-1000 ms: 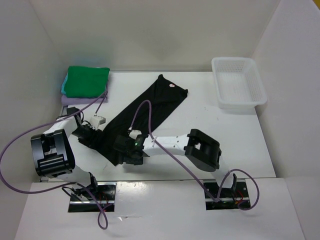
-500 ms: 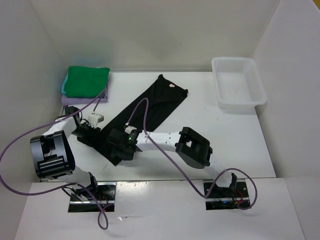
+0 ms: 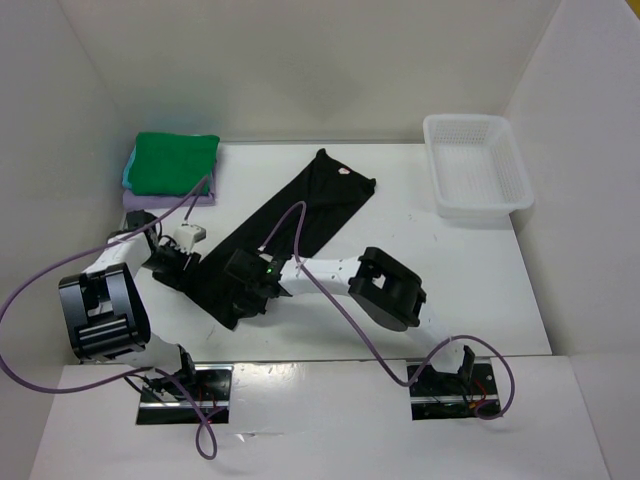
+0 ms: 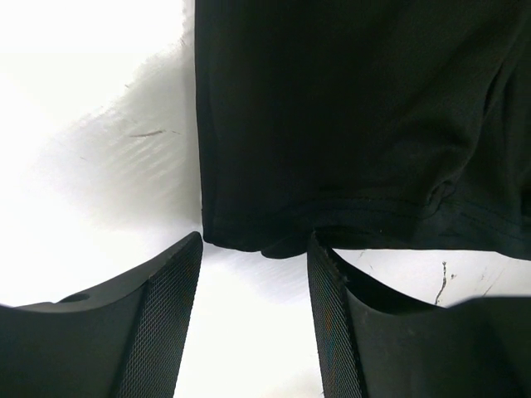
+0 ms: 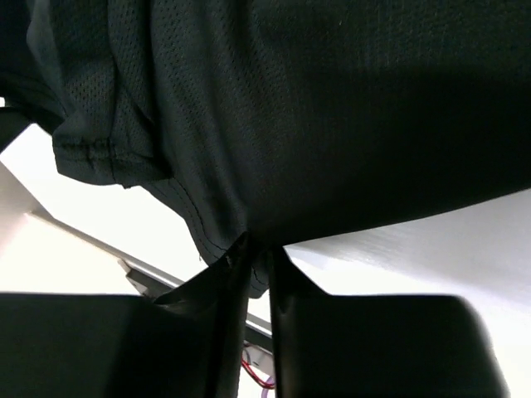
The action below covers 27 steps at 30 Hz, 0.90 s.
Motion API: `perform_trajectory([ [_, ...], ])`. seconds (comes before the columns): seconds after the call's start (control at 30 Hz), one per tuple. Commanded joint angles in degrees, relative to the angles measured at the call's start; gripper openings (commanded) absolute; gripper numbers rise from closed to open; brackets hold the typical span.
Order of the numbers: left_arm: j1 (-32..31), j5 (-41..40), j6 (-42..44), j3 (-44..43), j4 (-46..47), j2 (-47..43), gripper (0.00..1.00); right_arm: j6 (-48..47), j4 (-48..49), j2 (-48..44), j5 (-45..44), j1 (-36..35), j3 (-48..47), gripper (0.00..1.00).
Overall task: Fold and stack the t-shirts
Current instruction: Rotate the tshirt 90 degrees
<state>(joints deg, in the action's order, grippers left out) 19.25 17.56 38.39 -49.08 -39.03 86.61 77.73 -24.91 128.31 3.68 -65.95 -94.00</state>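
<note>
A black t-shirt (image 3: 300, 210), folded into a long strip, lies diagonally across the table. My right gripper (image 3: 245, 298) is at its near end and is shut on the hem of the black cloth (image 5: 332, 108), which bunches between the jaws (image 5: 258, 259). My left gripper (image 3: 180, 262) is at the strip's near left corner. In the left wrist view it stands open (image 4: 254, 245) on bare table, with the black hem (image 4: 348, 108) just past its fingertips. At the back left a green t-shirt (image 3: 176, 162) tops a pile, with a turquoise edge (image 3: 127, 176) and a lavender one (image 3: 170, 200) beneath.
A white plastic bin (image 3: 476, 166) stands at the back right. White walls close in the table on the left, back and right. Purple cables loop over both arms, one across the black strip.
My right gripper moved left along the shirt's near end and closed on its hem. My left gripper edged toward the strip's corner and opened slightly wider.
</note>
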Motion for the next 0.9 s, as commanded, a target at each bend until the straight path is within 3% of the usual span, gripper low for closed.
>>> perform_trajectory([
  [0.0,0.4,2.7,0.0,-1.9,-1.2,-2.0,0.61,0.0,-0.5,3.8,0.2,0.0,2.3,0.13],
  [0.1,0.4,2.7,0.5,-1.9,-1.2,-2.5,0.61,0.0,-0.5,3.8,0.2,0.6,2.3,0.0],
  [0.2,0.4,2.7,1.1,-1.4,-1.2,-3.1,0.61,0.5,0.6,3.1,0.2,0.6,5.0,0.0],
  [0.33,0.4,2.7,2.9,-2.0,-3.6,-4.3,0.69,1.7,5.5,-3.8,-1.0,1.1,13.5,0.0],
  [0.37,0.4,2.7,4.3,-2.0,-4.3,-5.8,0.73,2.2,6.4,-5.4,-1.0,1.1,18.4,0.0],
  [0.47,0.4,6.5,6.4,-4.6,-8.0,-8.4,1.0,2.9,8.1,-12.1,-1.0,2.2,27.2,0.0],
  [0.67,0.4,12.8,8.8,-9.4,-12.5,-11.3,1.0,2.8,5.8,-23.6,-0.9,1.7,40.1,0.0],
  [0.87,-6.8,13.5,11.1,-10.0,-13.7,-12.5,1.0,3.9,1.5,-39.1,-1.9,1.7,52.9,0.0],
])
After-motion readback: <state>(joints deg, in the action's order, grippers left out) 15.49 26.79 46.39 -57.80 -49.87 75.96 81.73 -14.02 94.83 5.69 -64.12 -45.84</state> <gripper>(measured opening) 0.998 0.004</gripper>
